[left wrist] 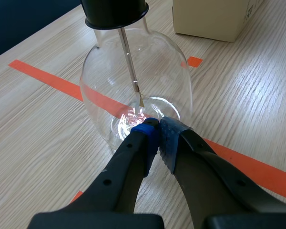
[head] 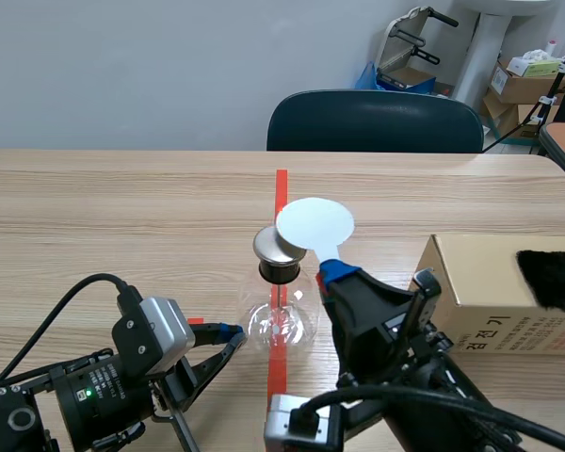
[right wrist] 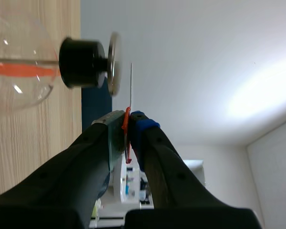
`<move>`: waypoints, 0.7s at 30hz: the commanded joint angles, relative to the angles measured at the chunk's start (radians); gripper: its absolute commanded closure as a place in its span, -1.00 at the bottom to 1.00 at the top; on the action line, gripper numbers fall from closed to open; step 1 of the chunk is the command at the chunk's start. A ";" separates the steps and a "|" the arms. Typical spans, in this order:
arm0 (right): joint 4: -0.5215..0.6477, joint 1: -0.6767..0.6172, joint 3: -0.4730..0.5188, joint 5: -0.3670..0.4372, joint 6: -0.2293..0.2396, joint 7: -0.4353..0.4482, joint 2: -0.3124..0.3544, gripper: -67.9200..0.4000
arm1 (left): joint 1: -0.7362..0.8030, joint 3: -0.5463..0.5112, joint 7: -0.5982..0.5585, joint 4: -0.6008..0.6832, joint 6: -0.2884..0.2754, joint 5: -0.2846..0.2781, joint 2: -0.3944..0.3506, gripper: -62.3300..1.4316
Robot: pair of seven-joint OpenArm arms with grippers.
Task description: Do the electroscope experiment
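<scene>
Glass forms the flask (head: 281, 322) of the electroscope, which stands on the orange tape line (head: 281, 193) at the middle of the wooden surface (head: 122, 217). The flask is sealed by a black stopper (head: 281, 271) that carries a metal cap (head: 275, 245).

The left wrist view looks into the flask. A thin metal rod (left wrist: 127, 55) hangs from the stopper and ends in a small leaf (left wrist: 139, 98) above the flask's floor. That view also shows the left gripper (left wrist: 157, 130) with its fingers pressed together on nothing. Their tips are at the foot of the glass wall, and I cannot tell whether they touch it.

Only the right wrist view shows the white disc (right wrist: 131, 86) edge-on. It is a thin line just beside the cap's face, with a slim gap between them. In the scene view the disc overlaps the cap and hides that gap. The right gripper (right wrist: 128, 121) has its fingers clamped on the disc's stem, where a red strip shows.

A cardboard box (head: 480, 292) stands near the surface's right edge, behind the right arm, with a black furry piece (head: 551, 278) on top. Bare wood lies left of the flask and beyond it, up to the far edge, where a dark chair (head: 375, 122) stands.
</scene>
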 commanded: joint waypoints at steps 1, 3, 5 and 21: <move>0.010 0.002 0.003 -0.001 -0.011 0.022 0.008 0.94 | -0.006 -0.001 -0.013 0.016 -0.002 -0.003 0.008 0.86; 0.010 0.002 0.003 -0.001 -0.011 0.058 0.008 0.94 | -0.006 -0.001 -0.013 0.016 -0.002 -0.003 0.008 0.86; 0.010 0.002 0.003 -0.001 -0.011 0.090 0.008 0.94 | -0.006 -0.001 -0.013 0.016 -0.002 -0.003 0.008 0.86; 0.010 0.002 0.003 -0.001 -0.011 0.149 0.008 0.94 | -0.006 -0.001 -0.013 0.016 -0.002 -0.003 0.008 0.86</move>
